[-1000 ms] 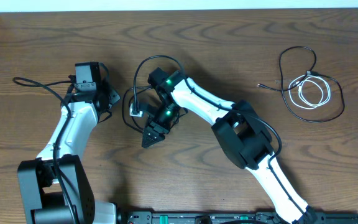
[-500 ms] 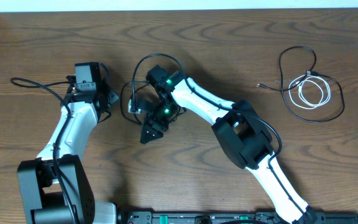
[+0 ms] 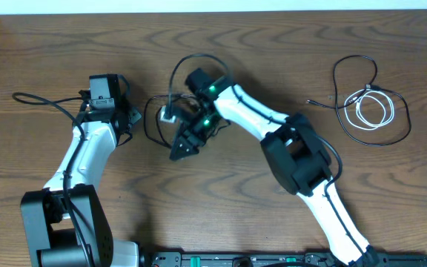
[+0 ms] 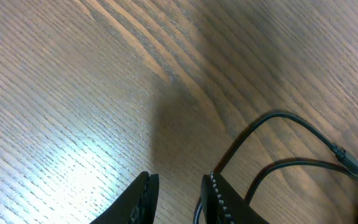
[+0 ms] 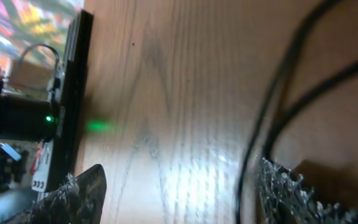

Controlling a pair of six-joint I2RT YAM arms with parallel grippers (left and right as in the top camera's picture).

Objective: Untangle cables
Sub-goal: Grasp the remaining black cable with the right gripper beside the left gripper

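I see a brown wood-grain desk (image 3: 50, 52) beneath the right tool (image 5: 182, 186). Off to one side of that tool a black bar (image 5: 76, 74) runs along the desk's edge, a green light (image 5: 50, 118) beside it, colourful blur beyond.

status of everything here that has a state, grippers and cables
left gripper: jaws narrowly apart, black cable passing one finger
right gripper: open wide, black cable beside one finger, not gripped
centre black cable: loose on the table by both grippers
far black cable: loose loops, overlapping the white cable
white cable: coiled, untouched
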